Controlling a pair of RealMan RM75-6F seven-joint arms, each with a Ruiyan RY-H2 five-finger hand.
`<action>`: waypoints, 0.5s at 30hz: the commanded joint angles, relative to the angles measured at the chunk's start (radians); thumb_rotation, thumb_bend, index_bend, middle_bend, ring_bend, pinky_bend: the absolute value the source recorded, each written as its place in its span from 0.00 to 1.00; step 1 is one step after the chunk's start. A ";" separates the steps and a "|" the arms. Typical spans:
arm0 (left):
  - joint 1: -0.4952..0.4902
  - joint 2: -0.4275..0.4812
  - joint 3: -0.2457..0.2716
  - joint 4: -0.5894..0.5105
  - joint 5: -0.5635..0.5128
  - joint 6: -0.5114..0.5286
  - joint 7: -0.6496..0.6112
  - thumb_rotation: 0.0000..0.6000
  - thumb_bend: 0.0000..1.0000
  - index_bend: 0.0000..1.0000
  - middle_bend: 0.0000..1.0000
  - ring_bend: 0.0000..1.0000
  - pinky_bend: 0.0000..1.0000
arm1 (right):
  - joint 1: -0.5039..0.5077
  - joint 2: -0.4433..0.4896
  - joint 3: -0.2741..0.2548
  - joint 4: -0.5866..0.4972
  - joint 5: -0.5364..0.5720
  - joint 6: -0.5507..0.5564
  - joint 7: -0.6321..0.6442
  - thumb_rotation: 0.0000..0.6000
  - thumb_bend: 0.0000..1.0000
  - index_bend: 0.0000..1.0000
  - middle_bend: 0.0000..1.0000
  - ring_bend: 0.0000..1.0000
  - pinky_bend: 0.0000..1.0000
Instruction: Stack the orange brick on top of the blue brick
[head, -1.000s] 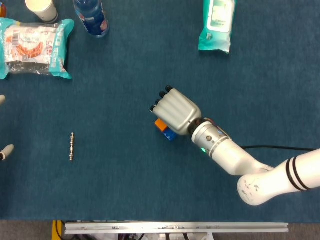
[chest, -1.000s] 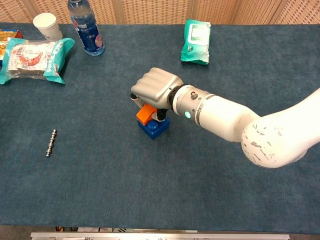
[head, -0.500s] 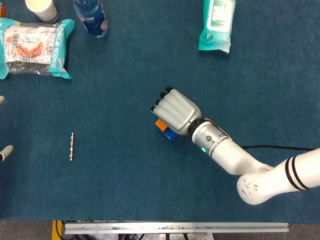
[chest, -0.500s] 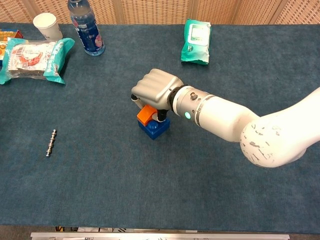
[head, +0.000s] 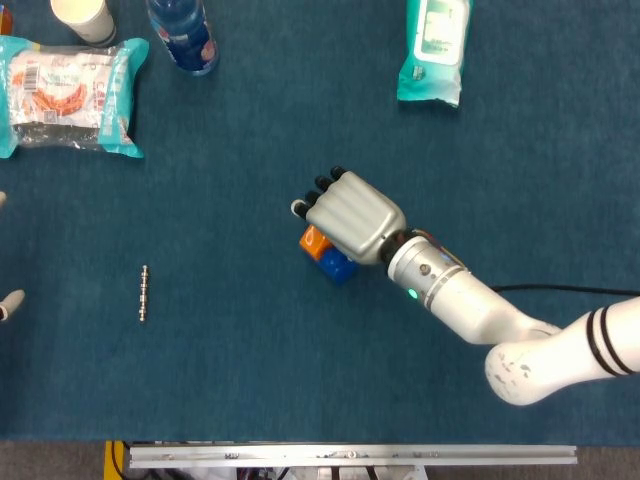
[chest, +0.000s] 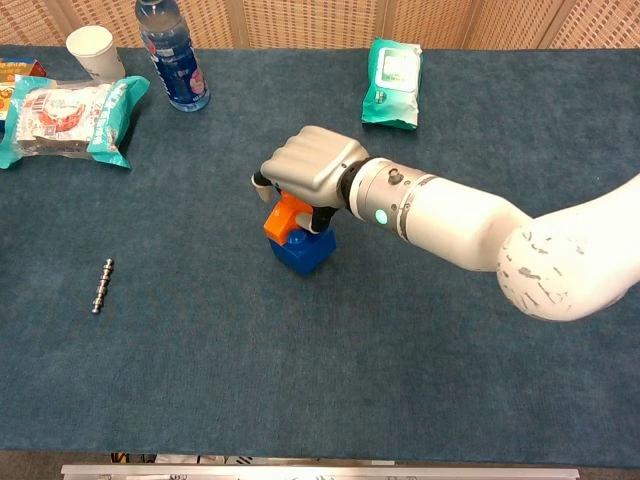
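- The right robot hand is opening its pale fingers over the small orange plastic brick, letting go of it from above; the brick is sitting just under the knuckles, on the side of the hand facing the table's left end
- The orange brick is resting tilted on the top of the chunky blue plastic brick, overhanging toward its left edge rather than lying square; in the head view the orange brick is peeking out to the left of the blue brick, and the coming move seems to be to let go and draw the hand away, leaving it on the blue one
- The left robot hand is showing only as fingertips at the far left edge of the head view, well apart from both bricks; it is spread wide
- Compared with a second ago, the right hand is sitting a little further left and higher, the orange brick has shifted left with it, and the blue brick has turned slightly on the dark blue cloth-covered table
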 joint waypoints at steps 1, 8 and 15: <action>-0.001 0.000 -0.002 -0.001 -0.003 -0.001 0.002 1.00 0.15 0.10 0.11 0.16 0.10 | -0.012 0.040 0.006 -0.032 -0.016 0.005 0.024 1.00 0.37 0.24 0.32 0.20 0.26; -0.005 0.003 -0.009 -0.009 -0.013 -0.007 0.008 1.00 0.15 0.10 0.10 0.16 0.10 | -0.064 0.157 -0.020 -0.077 -0.052 0.041 0.075 1.00 0.37 0.22 0.31 0.20 0.26; -0.007 -0.005 -0.025 -0.003 -0.023 0.004 0.010 1.00 0.15 0.10 0.10 0.16 0.10 | -0.198 0.296 -0.093 -0.113 -0.174 0.198 0.126 1.00 0.37 0.25 0.34 0.20 0.26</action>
